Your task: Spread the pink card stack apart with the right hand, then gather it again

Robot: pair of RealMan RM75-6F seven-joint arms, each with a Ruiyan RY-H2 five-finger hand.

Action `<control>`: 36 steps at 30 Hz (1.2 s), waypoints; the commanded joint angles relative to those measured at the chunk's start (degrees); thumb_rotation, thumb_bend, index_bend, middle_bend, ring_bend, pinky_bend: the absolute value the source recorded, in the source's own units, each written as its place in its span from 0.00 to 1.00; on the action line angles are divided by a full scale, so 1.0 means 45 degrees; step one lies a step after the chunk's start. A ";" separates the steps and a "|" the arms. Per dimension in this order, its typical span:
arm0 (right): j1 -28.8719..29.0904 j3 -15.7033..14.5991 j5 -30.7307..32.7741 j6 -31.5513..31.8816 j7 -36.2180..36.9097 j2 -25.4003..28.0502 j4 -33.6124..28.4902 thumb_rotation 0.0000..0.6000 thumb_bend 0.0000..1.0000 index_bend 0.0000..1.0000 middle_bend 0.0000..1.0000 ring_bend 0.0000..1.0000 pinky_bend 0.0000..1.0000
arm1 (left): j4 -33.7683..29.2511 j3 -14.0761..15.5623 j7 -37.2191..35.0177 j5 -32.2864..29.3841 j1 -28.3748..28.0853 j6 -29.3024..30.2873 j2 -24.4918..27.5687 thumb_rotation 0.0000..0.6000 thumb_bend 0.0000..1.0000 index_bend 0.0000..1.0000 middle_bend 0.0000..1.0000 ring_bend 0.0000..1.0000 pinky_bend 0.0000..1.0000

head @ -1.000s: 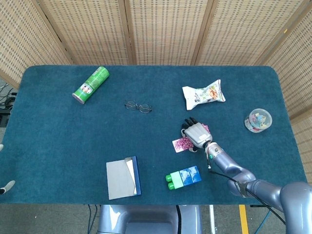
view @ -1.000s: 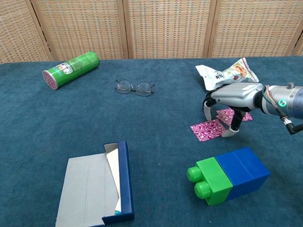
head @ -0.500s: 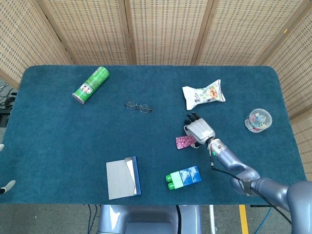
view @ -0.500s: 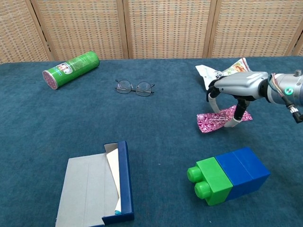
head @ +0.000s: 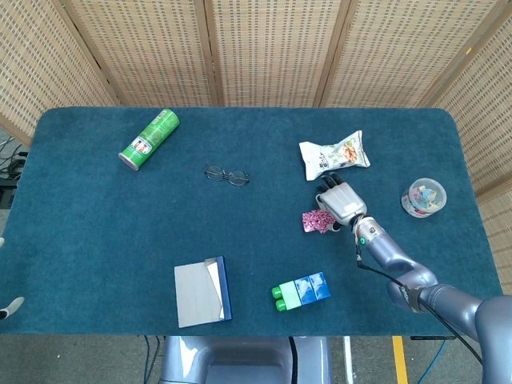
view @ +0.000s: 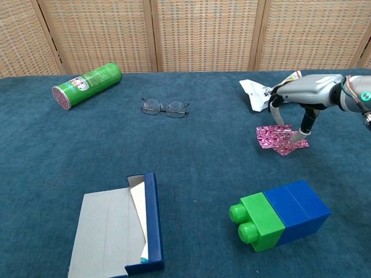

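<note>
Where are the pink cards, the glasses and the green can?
pink cards (view: 272,136), chest view, left part of the pile.
glasses (view: 165,107), chest view, the bridge.
green can (head: 150,138), head view, mid-body label.

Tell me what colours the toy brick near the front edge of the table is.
The toy brick is green at one end, blue at the other; clearest in chest view.
</note>
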 commanded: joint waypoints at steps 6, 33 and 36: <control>-0.0133 -0.0361 -0.0630 -0.0104 0.1043 -0.0056 0.0884 1.00 0.26 0.50 0.21 0.00 0.00 | -0.0024 -0.0002 0.0024 0.0000 0.0031 0.0044 0.0012 1.00 0.12 0.00 0.00 0.00 0.00; -0.0295 -0.0409 -0.1202 0.0222 0.2291 -0.0078 0.1621 1.00 0.20 0.26 0.14 0.00 0.00 | -0.0269 -0.0003 0.0182 0.0034 0.0075 0.0113 0.0138 1.00 0.12 0.00 0.00 0.00 0.00; -0.0486 -0.0164 -0.1016 0.0694 0.2270 0.0265 0.1155 1.00 0.20 0.26 0.14 0.00 0.00 | -0.0230 -0.0015 0.0172 0.0030 0.0060 0.0094 0.0115 1.00 0.12 0.00 0.00 0.00 0.00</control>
